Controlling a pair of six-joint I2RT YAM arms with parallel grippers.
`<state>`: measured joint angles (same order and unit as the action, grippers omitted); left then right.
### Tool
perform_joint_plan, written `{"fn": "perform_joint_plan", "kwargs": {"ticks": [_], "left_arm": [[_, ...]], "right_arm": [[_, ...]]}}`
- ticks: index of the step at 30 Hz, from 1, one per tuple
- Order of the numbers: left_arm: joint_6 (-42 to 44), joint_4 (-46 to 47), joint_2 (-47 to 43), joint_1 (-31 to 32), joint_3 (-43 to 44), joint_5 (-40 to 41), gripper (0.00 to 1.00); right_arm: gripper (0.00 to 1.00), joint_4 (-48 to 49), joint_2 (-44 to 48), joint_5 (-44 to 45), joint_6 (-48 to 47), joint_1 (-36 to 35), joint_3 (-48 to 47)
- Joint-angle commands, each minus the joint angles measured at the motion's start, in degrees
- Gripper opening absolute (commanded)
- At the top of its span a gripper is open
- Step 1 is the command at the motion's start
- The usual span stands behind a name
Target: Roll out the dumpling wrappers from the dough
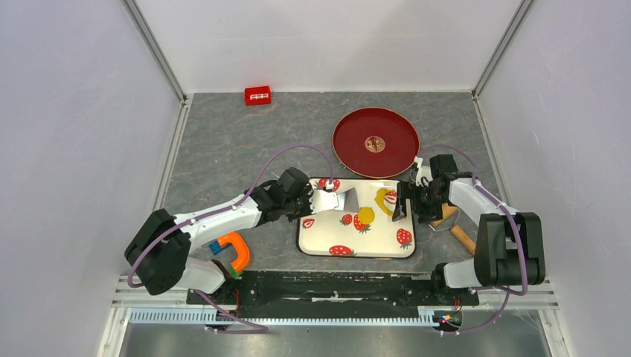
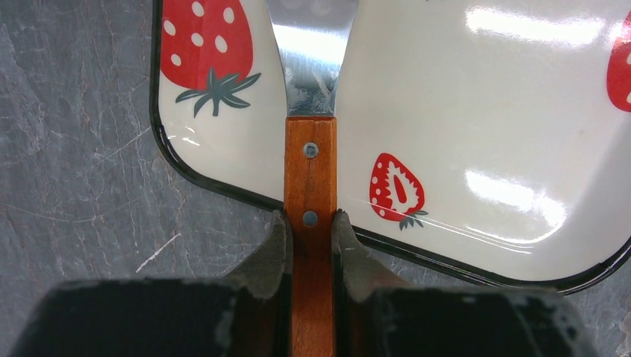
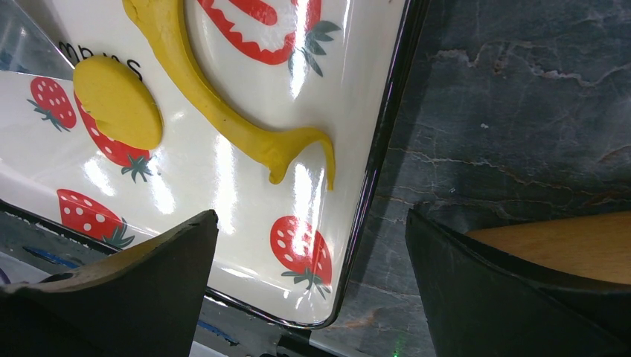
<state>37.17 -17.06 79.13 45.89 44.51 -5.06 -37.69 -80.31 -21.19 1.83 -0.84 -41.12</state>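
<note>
yellow dumpling wrapper (image 3: 117,100) and dough (image 3: 223,111) on the strawberry tray (image 3: 350,97)
the wrapper is a small, flat, smooth disc just beside the curved ragged dough strip, whose upper end is cut off. left claw (image 2: 310,221) clamps a spatula (image 2: 310,171) by its wooden handle; right claw (image 3: 309,223) gapes wide, holding nothing.
</note>
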Motion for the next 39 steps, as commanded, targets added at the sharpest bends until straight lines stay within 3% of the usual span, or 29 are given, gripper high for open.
{"fn": "perform_joint_plan", "kwargs": {"ticks": [1,21,30,39], "left_arm": [[4.6,1.5,-0.4,0.7,-0.1,-4.4,0.02],[3.0,-1.4,1.3,0.7,-0.5,-10.7,0.02],[-7.3,-4.5,2.8,0.5,1.9,-3.4,0.02],[-12.2,-3.9,1.6,0.3,1.1,-1.3,0.02]], "right_arm": [[0.98,1.7,-0.8,-1.5,-1.1,0.2,0.3],[0.98,1.9,-1.1,-2.7,-1.1,0.2,0.2],[0.98,2.1,-0.8,-3.0,-1.1,0.1,0.3],[0.98,2.4,-0.8,-3.7,-1.2,0.2,0.7]]}}
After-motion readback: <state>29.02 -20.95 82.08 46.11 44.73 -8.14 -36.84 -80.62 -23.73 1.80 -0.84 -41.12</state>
